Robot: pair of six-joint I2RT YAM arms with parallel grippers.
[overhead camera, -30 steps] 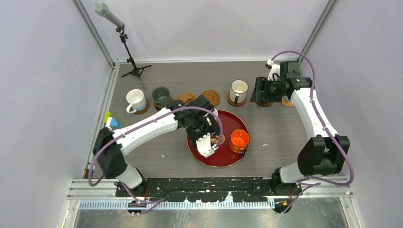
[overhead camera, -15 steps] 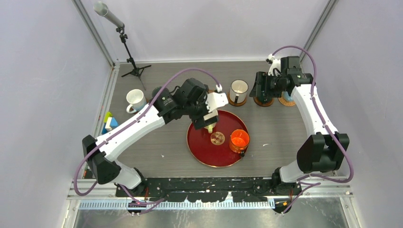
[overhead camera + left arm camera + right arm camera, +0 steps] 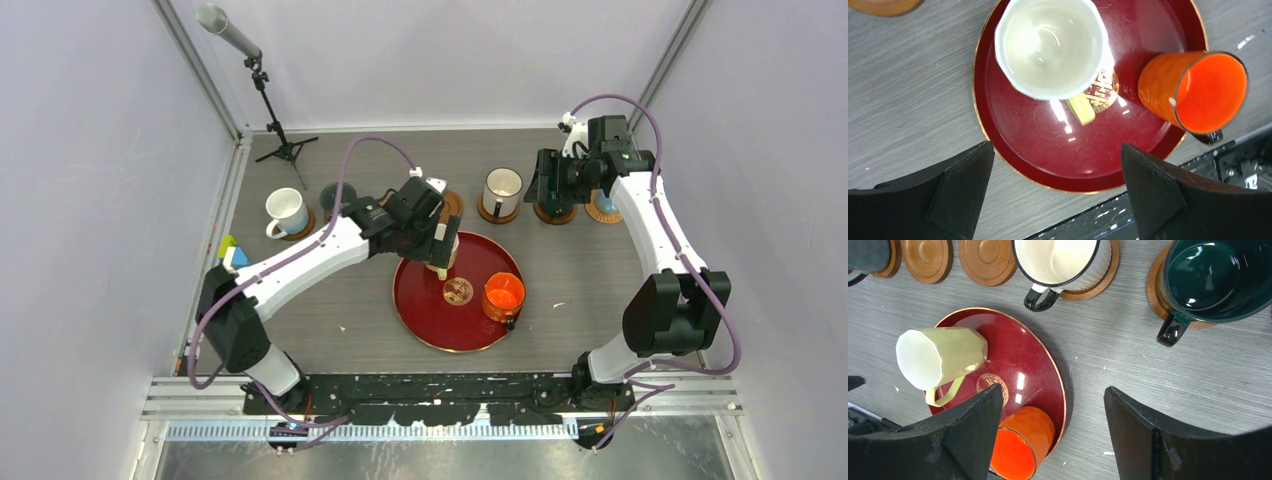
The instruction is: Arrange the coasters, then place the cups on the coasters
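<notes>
Left wrist: left gripper (image 3: 1055,150) spread, empty, above yellow cup (image 3: 1050,45), parked on tray (image 3: 1158,25) pending free coaster (image 3: 987,260); right gripper (image 3: 1053,392) spread, empty.

You see a grey wood-grain table (image 3: 590,270) between pale walls (image 3: 90,150), a microphone stand (image 3: 272,112) at its far-left corner.

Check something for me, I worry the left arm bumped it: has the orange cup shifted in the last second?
No. The orange cup sits at the same spot, just right of the red tray's gold emblem.
</notes>
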